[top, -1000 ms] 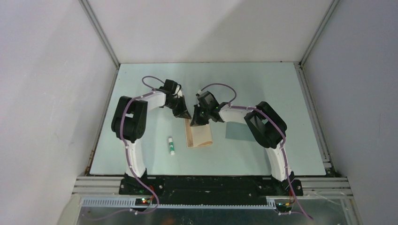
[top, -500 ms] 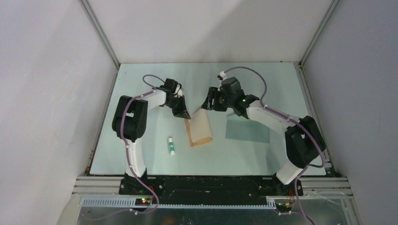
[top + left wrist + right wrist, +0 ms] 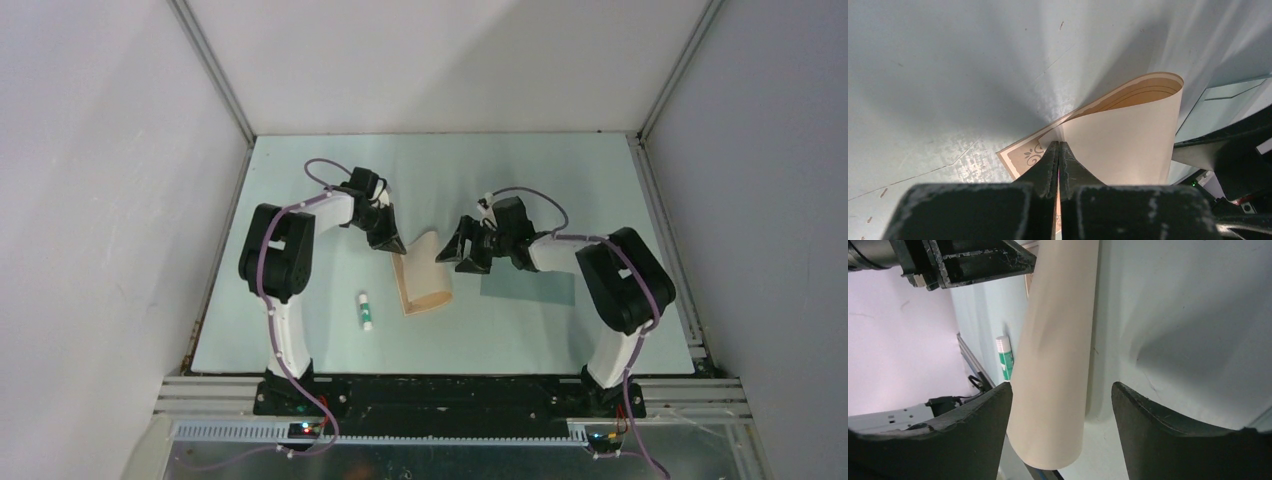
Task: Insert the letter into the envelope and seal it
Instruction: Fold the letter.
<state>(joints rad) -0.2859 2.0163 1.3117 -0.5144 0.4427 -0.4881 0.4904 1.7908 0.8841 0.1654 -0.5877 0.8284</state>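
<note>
The tan letter point(image 3: 425, 275) lies mid-table, bent over on itself into a loose curl point(image 3: 1120, 135). My left gripper point(image 3: 392, 243) is shut on the letter's far left corner, its jaws pinching both layers next to the brown ornament point(image 3: 1058, 145). Just right of the curl, my right gripper point(image 3: 455, 250) is open and low. In the right wrist view the curl point(image 3: 1058, 365) stands ahead of the gap between the spread fingers point(image 3: 1062, 386), and nothing is gripped. The teal-grey envelope point(image 3: 530, 287) lies flat to the right, partly under the right arm.
A white stick with a green band point(image 3: 366, 312) lies left of the letter, also visible past the curl point(image 3: 1005, 356). White walls close in the table on three sides. The right arm's wrist crosses over the envelope's far edge.
My right gripper has opened and let go of the letter, swung up and back, then come down low on the curl's right side. The freed flap has sprung up. The left gripper stayed put.
</note>
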